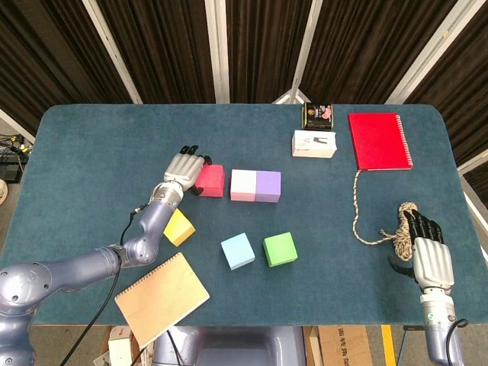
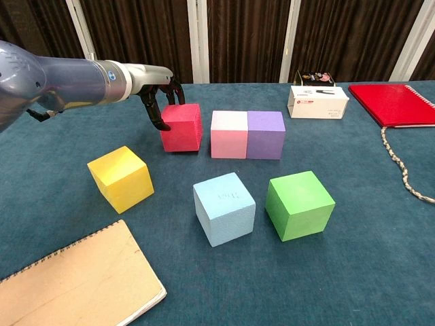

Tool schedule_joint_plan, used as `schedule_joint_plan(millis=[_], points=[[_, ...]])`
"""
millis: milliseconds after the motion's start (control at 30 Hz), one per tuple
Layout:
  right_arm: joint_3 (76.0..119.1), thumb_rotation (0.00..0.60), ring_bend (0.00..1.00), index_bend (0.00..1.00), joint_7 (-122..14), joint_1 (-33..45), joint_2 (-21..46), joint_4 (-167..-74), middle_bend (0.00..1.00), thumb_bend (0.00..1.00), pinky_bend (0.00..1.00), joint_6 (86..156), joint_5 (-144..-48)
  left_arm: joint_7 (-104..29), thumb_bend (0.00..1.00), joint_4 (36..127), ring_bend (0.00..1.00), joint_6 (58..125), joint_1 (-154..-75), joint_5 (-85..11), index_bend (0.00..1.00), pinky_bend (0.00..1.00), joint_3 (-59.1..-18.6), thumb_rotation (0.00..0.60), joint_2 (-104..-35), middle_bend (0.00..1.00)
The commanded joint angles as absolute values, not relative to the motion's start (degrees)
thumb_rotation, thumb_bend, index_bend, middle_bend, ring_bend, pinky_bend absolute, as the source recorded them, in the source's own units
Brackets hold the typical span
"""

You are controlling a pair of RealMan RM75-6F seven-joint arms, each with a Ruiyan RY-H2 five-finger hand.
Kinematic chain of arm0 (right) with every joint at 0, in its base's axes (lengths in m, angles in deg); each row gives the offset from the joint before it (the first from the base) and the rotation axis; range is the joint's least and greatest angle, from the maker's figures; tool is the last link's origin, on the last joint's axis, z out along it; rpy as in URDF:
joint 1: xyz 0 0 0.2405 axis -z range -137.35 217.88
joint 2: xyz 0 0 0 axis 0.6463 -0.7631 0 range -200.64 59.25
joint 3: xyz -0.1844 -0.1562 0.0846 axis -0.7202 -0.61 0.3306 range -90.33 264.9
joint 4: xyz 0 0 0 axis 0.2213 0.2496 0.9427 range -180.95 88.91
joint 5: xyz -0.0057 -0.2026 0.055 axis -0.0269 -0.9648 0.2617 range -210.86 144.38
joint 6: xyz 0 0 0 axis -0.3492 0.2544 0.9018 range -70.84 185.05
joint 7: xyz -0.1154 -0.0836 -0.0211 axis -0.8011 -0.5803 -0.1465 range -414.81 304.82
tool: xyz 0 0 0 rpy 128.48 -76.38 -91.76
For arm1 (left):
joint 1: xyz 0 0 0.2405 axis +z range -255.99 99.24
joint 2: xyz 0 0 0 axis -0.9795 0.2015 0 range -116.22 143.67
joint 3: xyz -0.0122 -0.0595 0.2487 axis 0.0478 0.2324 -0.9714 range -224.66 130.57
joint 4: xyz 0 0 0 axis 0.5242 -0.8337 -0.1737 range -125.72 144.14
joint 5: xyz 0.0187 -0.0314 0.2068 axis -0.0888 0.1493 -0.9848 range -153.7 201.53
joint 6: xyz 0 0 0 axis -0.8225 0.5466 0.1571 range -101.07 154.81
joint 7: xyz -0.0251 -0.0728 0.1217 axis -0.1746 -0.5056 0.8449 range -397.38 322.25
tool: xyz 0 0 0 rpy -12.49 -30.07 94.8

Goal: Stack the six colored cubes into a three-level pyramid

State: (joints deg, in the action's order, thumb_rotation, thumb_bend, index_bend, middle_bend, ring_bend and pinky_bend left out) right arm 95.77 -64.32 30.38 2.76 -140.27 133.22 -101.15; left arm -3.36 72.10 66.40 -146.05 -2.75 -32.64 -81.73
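Observation:
My left hand [image 1: 185, 168] [image 2: 160, 100] grips the red cube [image 1: 211, 181] [image 2: 182, 127] from its left side; the cube sits just left of the pink cube [image 1: 242, 185] [image 2: 229, 134] with a small gap. The purple cube [image 1: 268, 185] [image 2: 266, 134] touches the pink one on its right. Closer to me stand the yellow cube [image 1: 178, 226] [image 2: 121, 178], the light blue cube [image 1: 238, 251] [image 2: 224, 208] and the green cube [image 1: 280, 248] [image 2: 300, 204], each apart. My right hand [image 1: 429, 258] lies at the near right with fingers spread, holding nothing.
A tan notebook [image 1: 162, 296] [image 2: 75, 282] lies at the near left edge. At the back right are a white box [image 1: 314, 143] [image 2: 315, 102], a dark tin [image 1: 318, 115] and a red notebook [image 1: 379, 140] [image 2: 394, 103]. A rope [image 1: 366, 221] [image 2: 401, 166] runs down to my right hand.

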Motion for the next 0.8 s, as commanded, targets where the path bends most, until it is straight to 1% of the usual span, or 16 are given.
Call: schedule_joint_plan(millis=[33, 433, 800], points=[[95.69, 0.600, 0.00, 0.00, -64.00, 30.34, 2.63, -140.22, 0.00, 0.27, 0.00, 132.97, -101.32, -1.94, 0.40, 73.63, 0.01, 67.98, -146.89, -0.53, 0.27, 0.05, -32.80, 0.600, -81.56, 0.29], [95.74, 0.600, 0.00, 0.00, -62.52, 30.52, 1.91, -140.38, 0.00, 0.27, 0.00, 132.68, -101.53, 0.42, 0.39, 75.22, 0.00, 70.45, -148.62, 2.63, 0.26, 0.05, -33.11, 0.600, -81.85, 0.28], [95.79, 0.600, 0.00, 0.00, -62.07, 30.63, 1.48, -140.70, 0.00, 0.27, 0.00, 132.40, -101.22, 0.30, 0.40, 74.06, 0.00, 70.44, -149.05, 1.23, 0.26, 0.05, -33.69, 0.600, -82.79, 0.28]])
